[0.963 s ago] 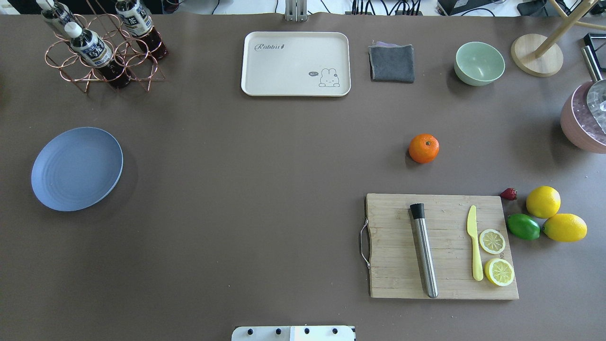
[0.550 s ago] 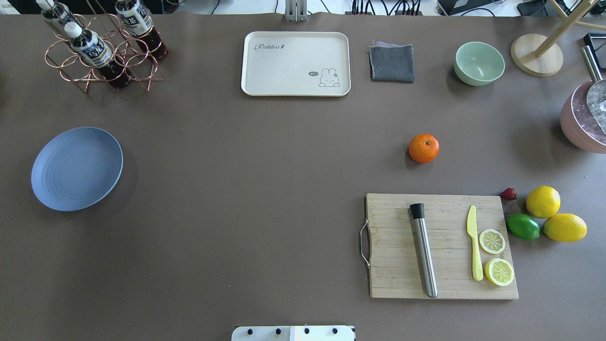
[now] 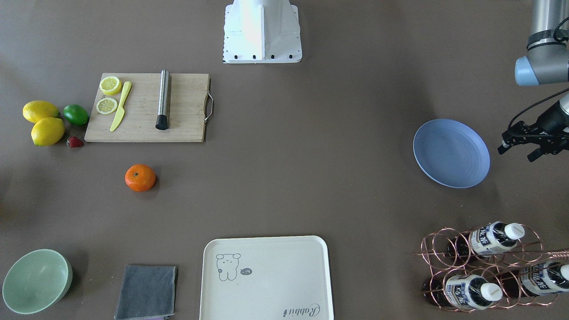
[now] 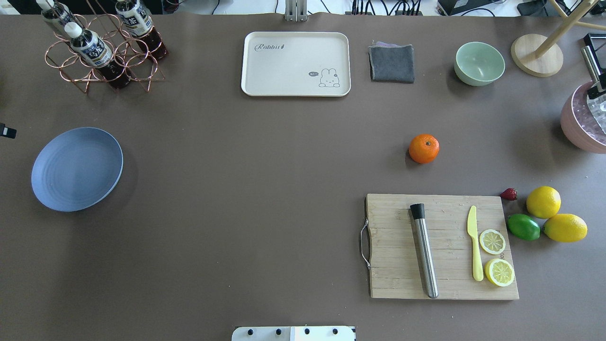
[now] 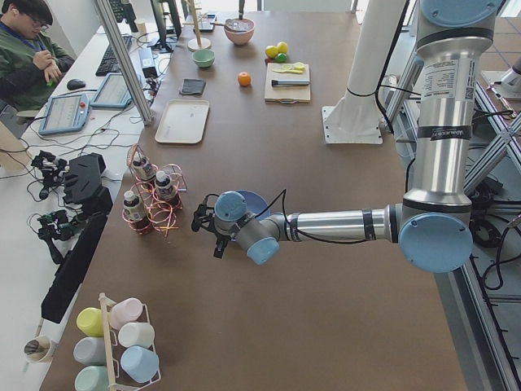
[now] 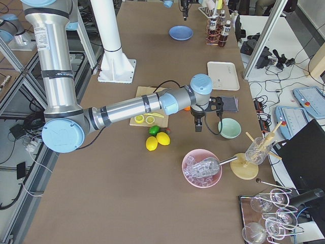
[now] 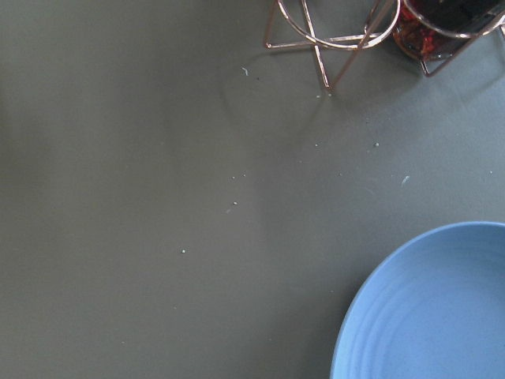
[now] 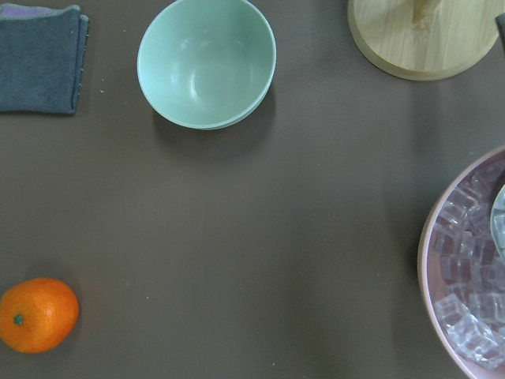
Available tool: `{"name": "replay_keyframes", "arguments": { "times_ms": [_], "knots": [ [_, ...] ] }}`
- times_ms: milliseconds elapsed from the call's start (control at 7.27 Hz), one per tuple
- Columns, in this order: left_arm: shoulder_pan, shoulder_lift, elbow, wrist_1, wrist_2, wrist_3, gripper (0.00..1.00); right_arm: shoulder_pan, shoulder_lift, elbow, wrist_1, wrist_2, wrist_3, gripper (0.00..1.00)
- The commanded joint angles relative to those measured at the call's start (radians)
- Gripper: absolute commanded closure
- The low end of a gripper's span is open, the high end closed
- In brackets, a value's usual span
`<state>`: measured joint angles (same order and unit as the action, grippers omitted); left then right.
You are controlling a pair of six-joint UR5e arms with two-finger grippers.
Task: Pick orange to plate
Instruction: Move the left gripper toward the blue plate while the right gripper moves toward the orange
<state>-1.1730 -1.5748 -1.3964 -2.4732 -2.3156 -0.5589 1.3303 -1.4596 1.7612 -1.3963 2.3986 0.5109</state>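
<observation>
Lying on the table: orange (image 4: 423, 148) far from plate (image 4: 76, 168)

The orange is seen on the bare table (image 4: 265, 189), on the robot's right, between the board (image 4: 397, 246) and the bowl (image 4: 479, 63), touching neither. The plate is set well apart, on the far left. The left gripper (image 3: 517, 154) is held near the plate's rim, its fingers spread and nothing between them. The right gripper (image 6: 197, 127) is hung above the table near the bowl; it is fully opened.
</observation>
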Motion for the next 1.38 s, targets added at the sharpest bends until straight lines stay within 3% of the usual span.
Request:
{"name": "replay_keyframes", "arguments": {
  "times_ms": [0, 275, 412, 550, 688, 825, 962, 1100, 1238],
  "knots": [
    [0.077, -0.002, 0.007, -0.007, -0.001, -0.001, 0.02, -0.058, 0.005, 0.001, 0.072, -0.021, 0.102, 0.0],
    [0.102, -0.002, 0.011, -0.007, -0.001, 0.0, 0.02, -0.063, 0.004, 0.007, 0.074, -0.027, 0.106, 0.0],
    [0.104, -0.001, 0.028, -0.032, -0.002, 0.0, 0.12, -0.065, 0.002, 0.011, 0.074, -0.029, 0.113, 0.0],
    [0.104, -0.001, 0.071, -0.105, -0.002, 0.002, 0.38, -0.066, 0.002, 0.014, 0.074, -0.03, 0.129, 0.0],
    [0.122, -0.002, 0.107, -0.169, 0.001, 0.002, 0.52, -0.071, 0.002, 0.015, 0.074, -0.036, 0.139, 0.0],
    [0.124, -0.002, 0.109, -0.173, 0.001, 0.0, 0.6, -0.072, 0.002, 0.015, 0.074, -0.039, 0.139, 0.0],
    [0.125, -0.002, 0.106, -0.173, -0.001, -0.004, 0.88, -0.072, 0.002, 0.015, 0.074, -0.041, 0.139, 0.0],
    [0.125, -0.004, 0.099, -0.173, -0.002, -0.033, 1.0, -0.072, 0.002, 0.015, 0.074, -0.041, 0.139, 0.0],
    [0.125, -0.005, 0.091, -0.17, -0.008, -0.079, 1.0, -0.072, 0.002, 0.015, 0.074, -0.042, 0.139, 0.0]
  ]
}}
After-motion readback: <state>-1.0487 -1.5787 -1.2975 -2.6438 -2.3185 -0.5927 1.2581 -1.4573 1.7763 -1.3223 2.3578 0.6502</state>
